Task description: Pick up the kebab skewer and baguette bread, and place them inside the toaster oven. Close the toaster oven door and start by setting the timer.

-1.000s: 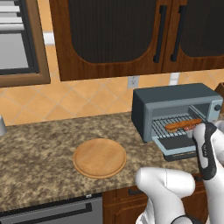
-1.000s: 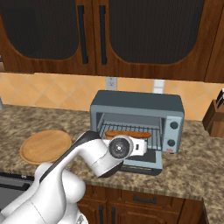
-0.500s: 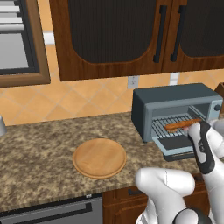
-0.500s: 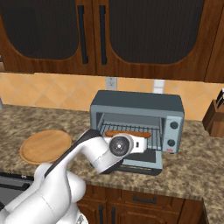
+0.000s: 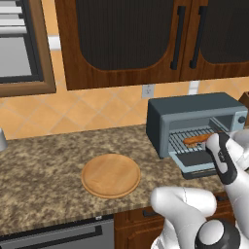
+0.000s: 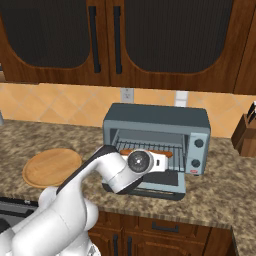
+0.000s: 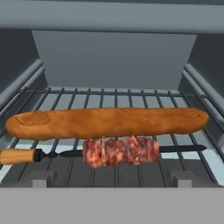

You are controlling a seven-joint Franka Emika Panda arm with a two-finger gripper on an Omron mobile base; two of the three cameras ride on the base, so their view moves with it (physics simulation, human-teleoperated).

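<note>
The blue-grey toaster oven (image 5: 160,116) (image 6: 155,117) stands on the counter with its door (image 5: 194,163) (image 6: 160,182) folded down flat. On the wire rack inside, the baguette bread (image 7: 107,122) (image 5: 197,139) (image 6: 126,151) lies crosswise. The kebab skewer (image 7: 116,151) lies just in front of it, parallel and nearly touching, its wooden handle to the left. My gripper (image 5: 214,141) (image 6: 166,161) hovers over the lowered door, pointing into the oven mouth. It is open and holds nothing.
A round wooden board (image 5: 111,175) (image 6: 51,166) lies on the granite counter left of the oven. The oven's knobs (image 6: 198,145) sit on its right strip. A knife block (image 6: 246,135) stands at the far right. Dark wall cabinets hang above.
My hand has shifted slightly up and to the left in front of the oven. The baguette and skewer have stayed on the rack, and the door stays down.
</note>
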